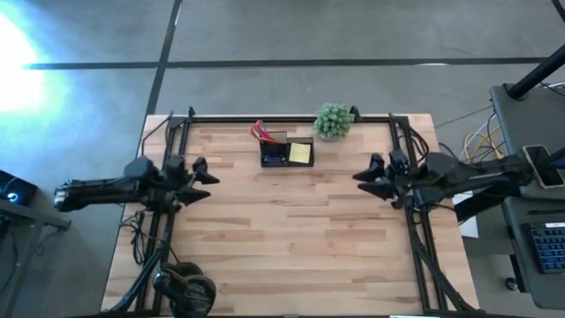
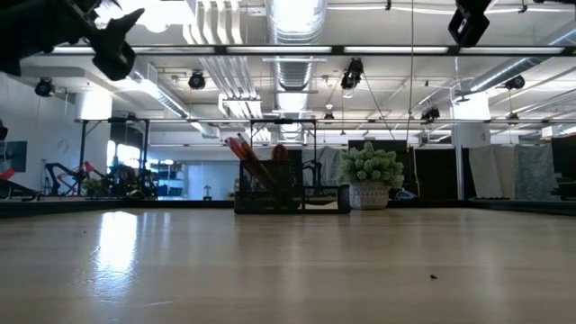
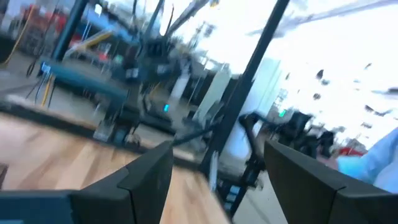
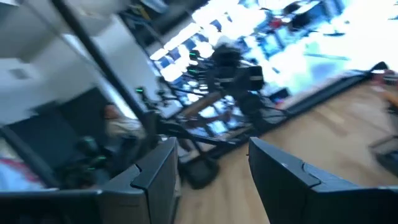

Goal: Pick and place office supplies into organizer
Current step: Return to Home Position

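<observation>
Arms hang raised over opposite sides of the tabletop (image 1: 291, 230), the left end effector (image 1: 208, 173) and right end effector (image 1: 364, 177) pointing inward at each other. Each has its fingers partly open, gripping nothing. Near the far edge stands the organizer (image 1: 275, 138). It holds red-handled scissors (image 1: 259, 132) slanting out of one end, a yellow sticky-note pad (image 1: 300, 153) at the other, and a small blue item (image 1: 274, 161) between. A green plant (image 1: 333, 121) sits just beside it.
</observation>
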You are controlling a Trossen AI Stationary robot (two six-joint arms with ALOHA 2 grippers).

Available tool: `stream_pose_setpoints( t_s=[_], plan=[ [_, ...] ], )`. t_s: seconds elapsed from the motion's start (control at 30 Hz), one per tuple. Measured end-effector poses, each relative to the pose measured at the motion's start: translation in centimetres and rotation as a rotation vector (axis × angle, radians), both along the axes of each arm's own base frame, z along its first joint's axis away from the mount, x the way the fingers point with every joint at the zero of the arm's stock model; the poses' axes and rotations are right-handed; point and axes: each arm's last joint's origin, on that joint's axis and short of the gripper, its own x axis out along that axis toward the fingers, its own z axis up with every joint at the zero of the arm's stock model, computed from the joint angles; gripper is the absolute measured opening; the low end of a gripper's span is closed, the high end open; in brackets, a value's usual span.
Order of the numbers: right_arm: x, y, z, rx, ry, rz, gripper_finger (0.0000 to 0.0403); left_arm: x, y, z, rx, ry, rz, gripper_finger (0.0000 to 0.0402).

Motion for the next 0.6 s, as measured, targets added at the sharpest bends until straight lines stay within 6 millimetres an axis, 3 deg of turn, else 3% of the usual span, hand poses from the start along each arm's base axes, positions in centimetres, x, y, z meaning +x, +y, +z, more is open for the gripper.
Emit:
stream_pose_setpoints(
  t_s=[0.33,0.6],
  plan=[
    [0.3,0.1,-2.8,0.018,-0.049,0.025,0.0187,-1.5,0.0,-3.6,-0.058,-0.097,0.039,0.0238],
    [-0.1,0.0,-4.3,0.023,-0.018,0.020,0.0187,-1.0,0.0,-4.4,-0.069,-0.020,0.041,0.0238]
  ],
)
